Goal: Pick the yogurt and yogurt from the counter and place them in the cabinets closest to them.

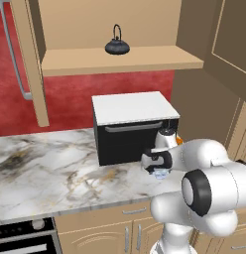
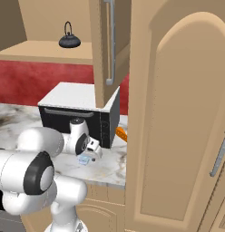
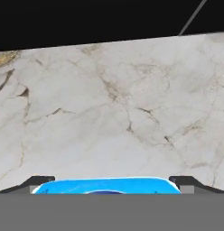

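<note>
Blue and white, the little yogurt cup (image 3: pixel 106 185) sits on the marble counter (image 1: pixel 50 166), right in front of the black toaster oven (image 1: pixel 130 129). We see our gripper (image 3: pixel 112 185) low over it, with its two fingers spread wide, one on each side of the cup. We cannot tell if they touch it. Up on the open cabinet shelf (image 1: pixel 120 59) stands a dark kettle (image 1: pixel 116 46). Something orange (image 2: pixel 121 133) lies beside the oven.

the white arm folds low, its hand (image 3: pixel 107 182) spread wide just above the bench (image 3: pixel 114 113), fingertips (image 3: pixel 39 181) pointing down.
</note>
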